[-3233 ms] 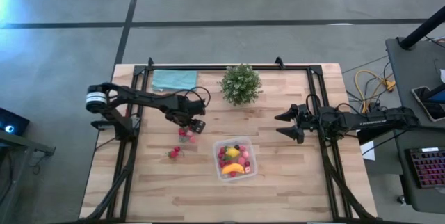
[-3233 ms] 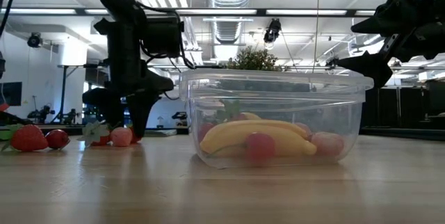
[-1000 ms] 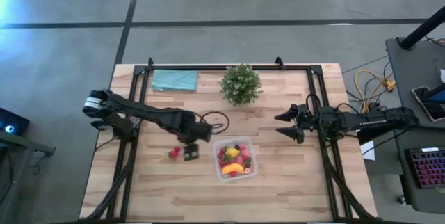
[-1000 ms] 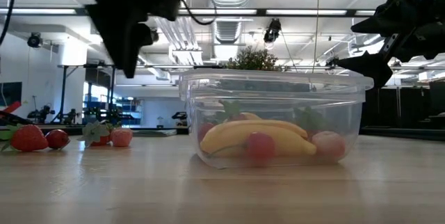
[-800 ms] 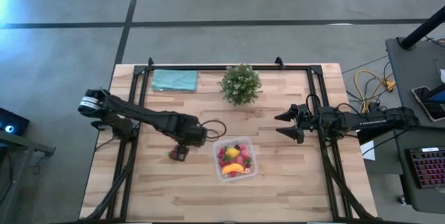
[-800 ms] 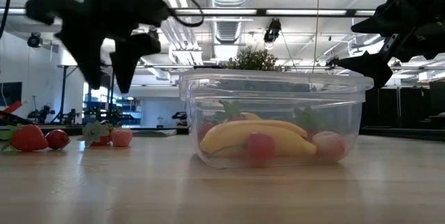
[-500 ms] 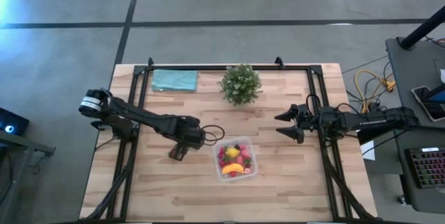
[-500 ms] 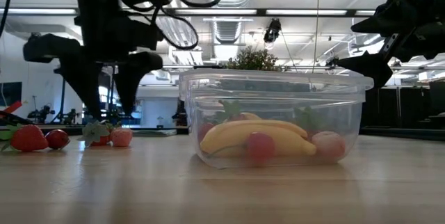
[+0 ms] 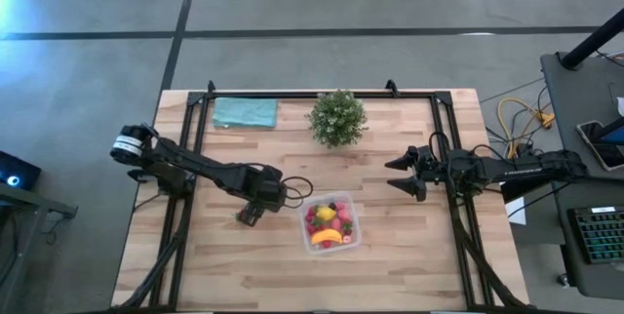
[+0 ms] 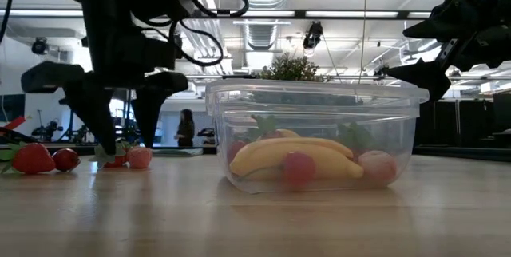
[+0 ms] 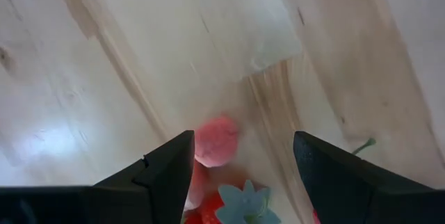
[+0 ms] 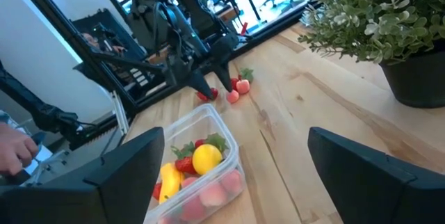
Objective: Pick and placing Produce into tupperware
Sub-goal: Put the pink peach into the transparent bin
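Left gripper (image 9: pixel 248 218): your jaws part-open, empty, straddling the pink toy berry (image 11: pixel 215 140) at the clear square plastic tupperware's (image 9: pixel 352 226) nine o'clock.
Right gripper (image 9: pixel 395 175): wide, empty, idle at its two o'clock.
Writing: none readable.

Floor (image 9: pixel 322 2): grey concrete slabs, divided by dark seams. Table (image 9: pixel 390 265): light wood planks inside a black metal frame. Desk (image 9: pixel 585 95) at the table's right side carries a keyboard (image 9: pixel 597 234) and a phone. Ceiling (image 10: pixel 319 5): exposed ducts, pipes and strip lights. Beyond the table a person (image 10: pixel 186 126) stands in the far part of the room, amid dark stands and equipment.
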You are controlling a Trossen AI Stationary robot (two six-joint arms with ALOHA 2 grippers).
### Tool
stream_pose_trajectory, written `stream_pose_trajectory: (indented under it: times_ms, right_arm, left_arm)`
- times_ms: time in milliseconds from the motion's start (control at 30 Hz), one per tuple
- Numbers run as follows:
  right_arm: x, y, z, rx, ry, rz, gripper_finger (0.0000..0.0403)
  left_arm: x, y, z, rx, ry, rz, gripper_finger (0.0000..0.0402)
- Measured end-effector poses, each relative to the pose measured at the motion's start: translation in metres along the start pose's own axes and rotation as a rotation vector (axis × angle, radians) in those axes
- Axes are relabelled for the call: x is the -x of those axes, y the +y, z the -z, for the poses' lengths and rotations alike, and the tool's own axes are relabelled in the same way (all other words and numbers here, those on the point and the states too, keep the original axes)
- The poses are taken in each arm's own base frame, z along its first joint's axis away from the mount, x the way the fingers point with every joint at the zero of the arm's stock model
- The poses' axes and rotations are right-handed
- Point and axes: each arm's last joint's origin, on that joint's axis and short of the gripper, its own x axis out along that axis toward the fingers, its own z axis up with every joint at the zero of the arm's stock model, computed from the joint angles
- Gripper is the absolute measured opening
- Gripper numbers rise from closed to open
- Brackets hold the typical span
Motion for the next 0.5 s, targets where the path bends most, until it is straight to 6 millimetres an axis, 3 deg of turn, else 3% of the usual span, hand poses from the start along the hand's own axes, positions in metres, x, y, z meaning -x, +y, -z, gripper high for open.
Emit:
stream_pose_trajectory:
  times_ms: [500]
  right_arm:
    - [0.0000, 0.0000, 0.0000, 0.000, 0.000, 0.000, 0.0350]
  left_arm:
    - [-0.0091, 0.0096, 0.0023, 0.023, -0.036, -0.057, 0.0231]
